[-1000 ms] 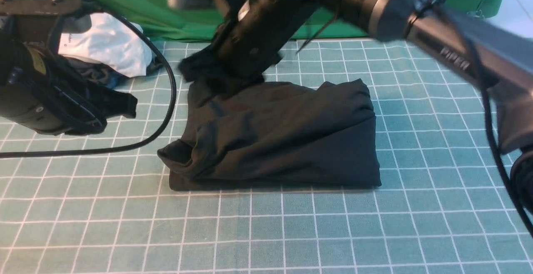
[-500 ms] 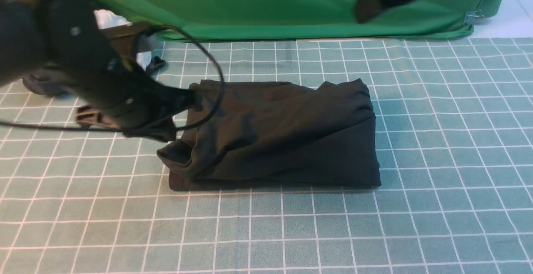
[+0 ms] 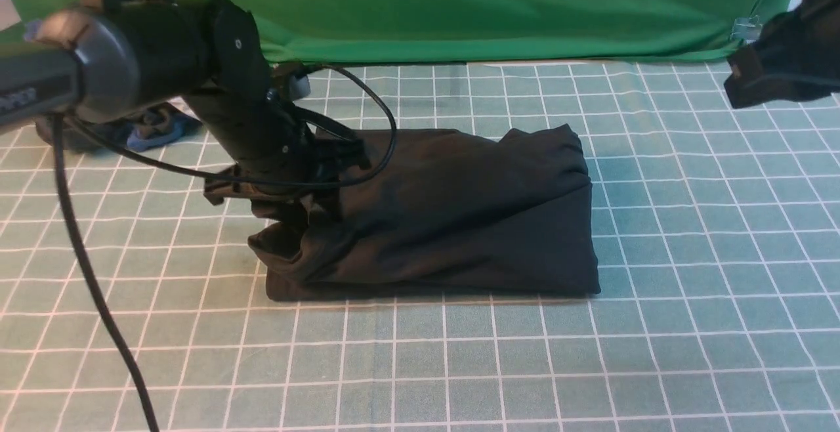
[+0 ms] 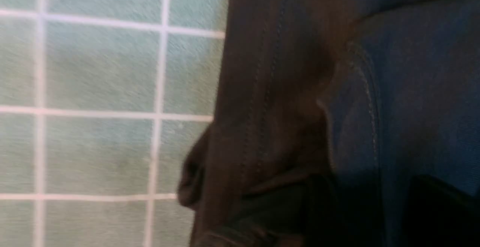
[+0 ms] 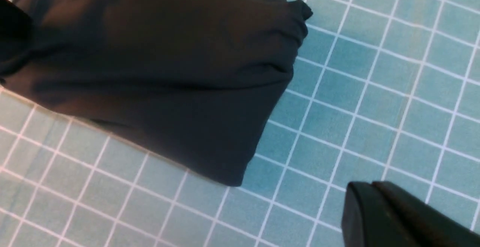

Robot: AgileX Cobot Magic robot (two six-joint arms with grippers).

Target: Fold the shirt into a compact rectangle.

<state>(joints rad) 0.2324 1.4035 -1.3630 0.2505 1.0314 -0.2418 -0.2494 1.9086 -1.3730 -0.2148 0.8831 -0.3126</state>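
Note:
The dark shirt (image 3: 446, 215) lies folded into a rough rectangle in the middle of the grid mat, with a rumpled cuff-like lump at its near left corner. My left gripper (image 3: 292, 212) points down onto the shirt's left edge. In the left wrist view its two dark fingers (image 4: 322, 209) stand apart over the seamed fabric of the shirt (image 4: 285, 89); the left gripper (image 4: 378, 217) is open. My right gripper (image 3: 741, 90) hovers at the far right, away from the shirt. In the right wrist view the right gripper (image 5: 371, 190) is shut and empty, with the shirt (image 5: 168, 70) beyond it.
A dark grey-blue garment (image 3: 154, 127) lies bunched behind my left arm at the far left. A green backdrop (image 3: 459, 5) closes off the back of the teal grid mat (image 3: 459, 366). My left arm's black cable (image 3: 98, 301) hangs down across the mat's near left.
My right arm left the shirt's far left corner, swung up and away to the right, and shut. My left arm came in to the shirt's left edge and its jaws parted.

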